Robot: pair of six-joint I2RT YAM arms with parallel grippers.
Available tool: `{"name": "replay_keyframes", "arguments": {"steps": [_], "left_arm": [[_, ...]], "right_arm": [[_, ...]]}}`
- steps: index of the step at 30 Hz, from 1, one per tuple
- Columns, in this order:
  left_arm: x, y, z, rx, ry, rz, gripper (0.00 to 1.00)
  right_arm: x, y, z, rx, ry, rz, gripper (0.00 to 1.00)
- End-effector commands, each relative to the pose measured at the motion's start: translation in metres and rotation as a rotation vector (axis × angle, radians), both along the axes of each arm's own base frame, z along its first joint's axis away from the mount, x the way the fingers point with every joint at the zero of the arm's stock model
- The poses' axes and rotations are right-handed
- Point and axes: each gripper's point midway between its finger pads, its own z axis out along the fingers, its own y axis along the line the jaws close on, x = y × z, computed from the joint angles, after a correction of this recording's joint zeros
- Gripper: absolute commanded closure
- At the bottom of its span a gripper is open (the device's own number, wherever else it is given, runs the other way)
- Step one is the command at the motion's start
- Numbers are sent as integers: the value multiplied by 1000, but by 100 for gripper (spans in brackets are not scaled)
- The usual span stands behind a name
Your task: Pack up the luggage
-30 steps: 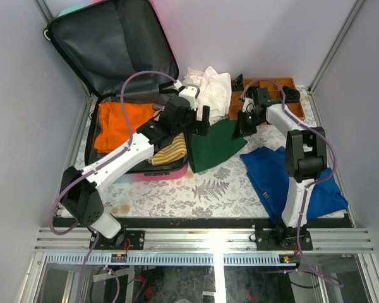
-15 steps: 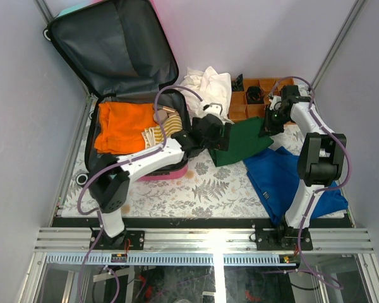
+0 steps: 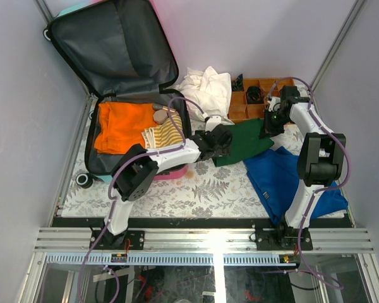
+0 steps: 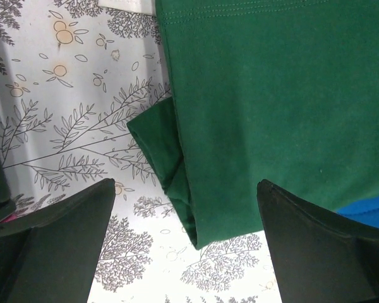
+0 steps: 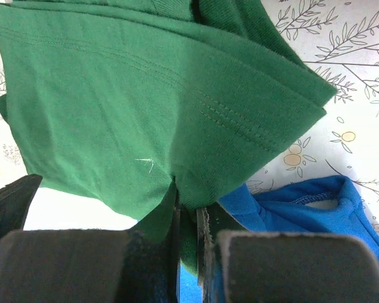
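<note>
The luggage lies open at the back left, its dark lid leaning on the wall; an orange garment and a yellow striped cloth lie inside. A folded green garment rests on the patterned table between the arms. My left gripper hovers open over that garment's near left corner, nothing between its fingers. My right gripper is shut on the green garment's right edge, pinching a fold of cloth.
A blue garment lies at the right, partly under the green one. White clothes are heaped at the back centre beside an orange compartment tray. The suitcase's front rim runs beneath my left arm.
My left arm has moved slightly right and toward the front and lowered over the green garment's left corner. The right gripper pulled the garment rightward earlier and has held still since.
</note>
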Motion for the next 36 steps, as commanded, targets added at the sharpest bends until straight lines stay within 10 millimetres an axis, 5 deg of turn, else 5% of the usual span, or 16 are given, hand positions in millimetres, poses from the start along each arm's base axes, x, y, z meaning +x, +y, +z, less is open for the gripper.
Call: {"name": "replay_keyframes", "arguments": {"steps": [1,16,21,26,31,36], "left_arm": [[15,-5,-4,-10,-15,77,8],[20,-9,-58,-11,71,122,14],[23,-23,-64,-52,88,71,38],[40,-43,-22,-88,-17,-41,70],[54,-52,62,-81,-193,-179,100],[55,-32,138,-32,-346,-272,100]], "right_arm": [[0,-3,23,-17,-61,22,100],[2,5,25,30,-61,29,100],[2,7,23,44,-56,23,100],[4,10,33,58,-78,22,100],[9,14,71,80,-165,17,100],[9,25,122,135,-262,18,100]]}}
